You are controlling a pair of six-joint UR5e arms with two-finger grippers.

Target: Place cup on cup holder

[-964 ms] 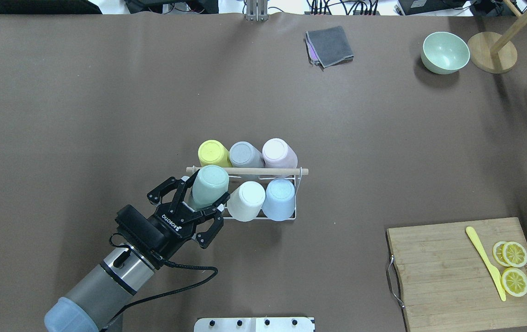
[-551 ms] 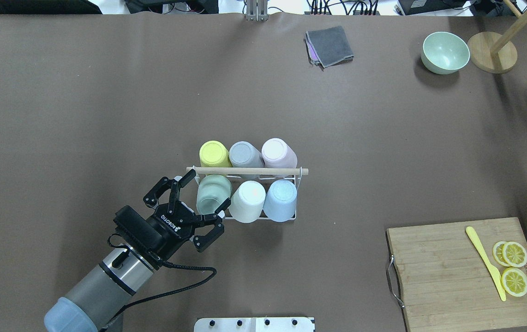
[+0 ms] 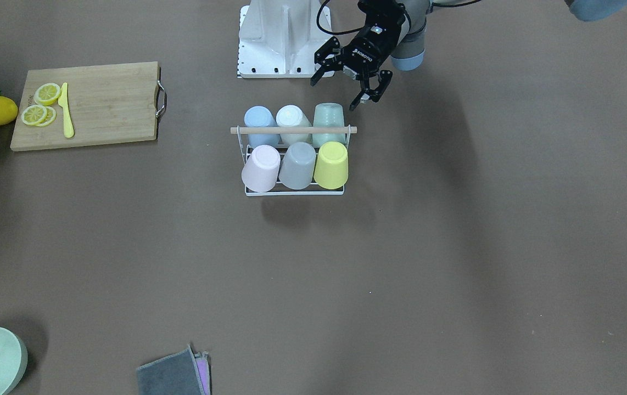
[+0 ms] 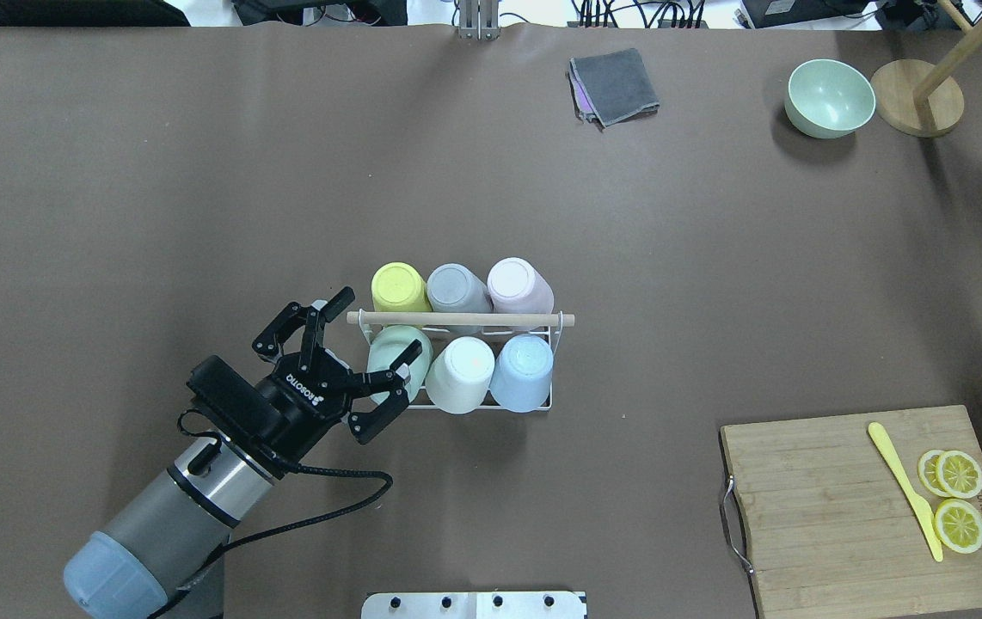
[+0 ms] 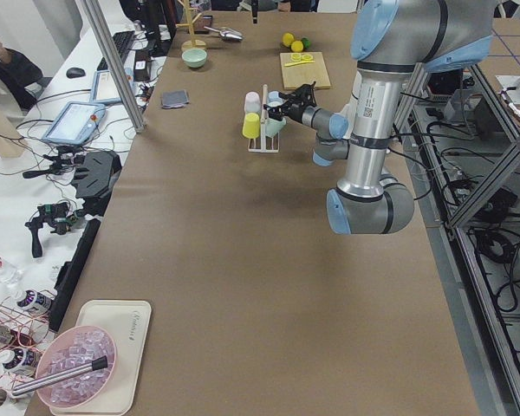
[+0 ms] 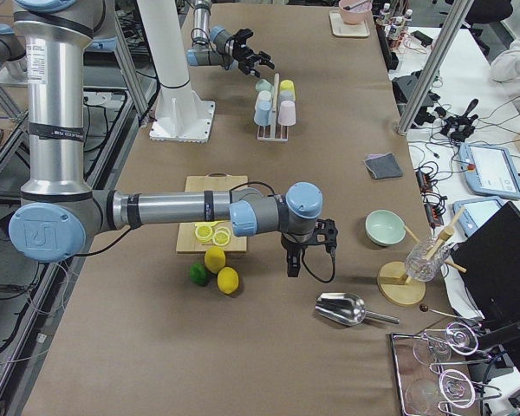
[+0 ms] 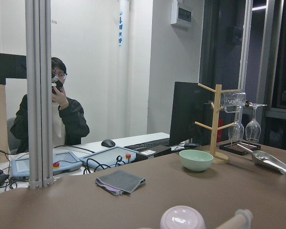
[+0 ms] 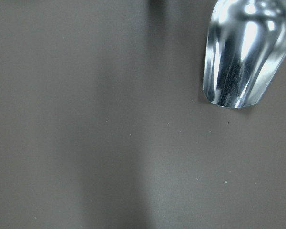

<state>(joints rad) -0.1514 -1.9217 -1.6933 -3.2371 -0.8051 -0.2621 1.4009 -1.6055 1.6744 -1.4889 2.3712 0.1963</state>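
Looks done: mint cup (image 4: 388, 351) seated mouth-down over the near-left prong of the cup holder (image 4: 465, 319) — left gripper (image 4: 377, 325) spread wide, empty, just beside it, free to retreat.

cup holder (image 4: 491, 319) white | cup (image 4: 391, 344) mint green | table (image 4: 199, 172) brown

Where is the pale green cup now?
Overhead view: the pale green cup sits inverted on the white wire cup holder, near row's left end, beside the white cup.

Left gripper (image 4: 379, 323) jaws spread wide; right gripper (image 6: 292, 263) apparently pointing down, state unclear.
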